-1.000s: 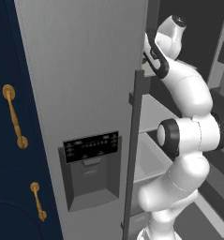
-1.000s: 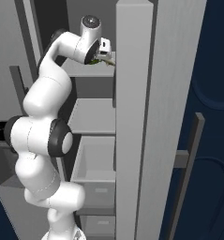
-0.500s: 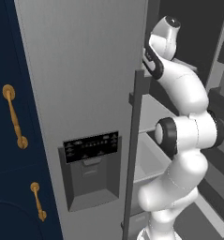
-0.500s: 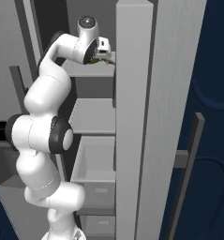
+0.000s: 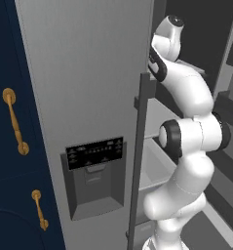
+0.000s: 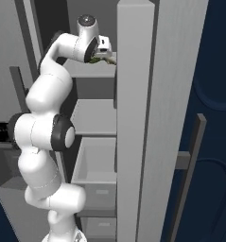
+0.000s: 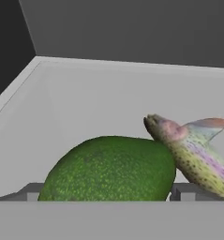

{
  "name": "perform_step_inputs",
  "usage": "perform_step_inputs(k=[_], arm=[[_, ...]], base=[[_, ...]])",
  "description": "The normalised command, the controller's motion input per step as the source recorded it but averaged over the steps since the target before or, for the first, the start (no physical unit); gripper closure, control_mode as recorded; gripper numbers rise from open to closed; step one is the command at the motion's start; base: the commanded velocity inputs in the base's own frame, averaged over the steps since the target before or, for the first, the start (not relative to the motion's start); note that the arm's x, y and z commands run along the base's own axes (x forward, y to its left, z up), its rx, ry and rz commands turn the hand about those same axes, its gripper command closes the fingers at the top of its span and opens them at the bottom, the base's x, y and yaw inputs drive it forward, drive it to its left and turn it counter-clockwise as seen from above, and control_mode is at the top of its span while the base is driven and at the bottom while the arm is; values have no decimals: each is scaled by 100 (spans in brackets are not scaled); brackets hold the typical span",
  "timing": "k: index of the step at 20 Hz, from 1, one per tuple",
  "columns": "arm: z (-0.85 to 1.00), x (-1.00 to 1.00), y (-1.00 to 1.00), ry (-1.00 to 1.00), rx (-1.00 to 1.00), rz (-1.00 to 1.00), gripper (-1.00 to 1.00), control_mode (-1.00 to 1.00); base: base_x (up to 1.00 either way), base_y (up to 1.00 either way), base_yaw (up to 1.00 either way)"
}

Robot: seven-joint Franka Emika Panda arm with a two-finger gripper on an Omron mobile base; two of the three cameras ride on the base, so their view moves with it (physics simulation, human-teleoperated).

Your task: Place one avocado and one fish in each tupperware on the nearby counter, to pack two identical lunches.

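Hand view: your gripper (image 7: pixel 106 197) spread wide around avocado (image 7: pixel 108 169), lower centre. Fish (image 7: pixel 190 154) touching at right; closing now may pinch or drag it.

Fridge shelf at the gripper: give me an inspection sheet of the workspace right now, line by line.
Surface: pale grey fridge shelf, walled at back and side.
Job's things: avocado close ahead of the fingers; fish lying beside it on its right in the hand view, seemingly touching.
Clutter: nothing seen.
Grippers: gripper open, fingertips flanking the avocado.
Cables: nothing seen.
Surroundings: closed fridge door with dispenser panel; navy cabinets with brass handles.
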Motion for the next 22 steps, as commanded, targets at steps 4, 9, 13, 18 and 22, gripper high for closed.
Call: perform_step_inputs(k=[4, 9, 13, 18, 22], arm=[[0, -73, 1, -6, -1, 0, 100, -100], [1, -100, 0, -14, 0, 0, 100, -100], [0, -100, -11, -11, 0, 0, 100, -100], [0, -100, -22, -12, 0, 0, 100, -100], [15, -100, -11, -12, 0, 0, 100, -100]], base=[[0, 0, 0], [0, 0, 0], [0, 0, 0], [0, 0, 0], [0, 0, 0]])
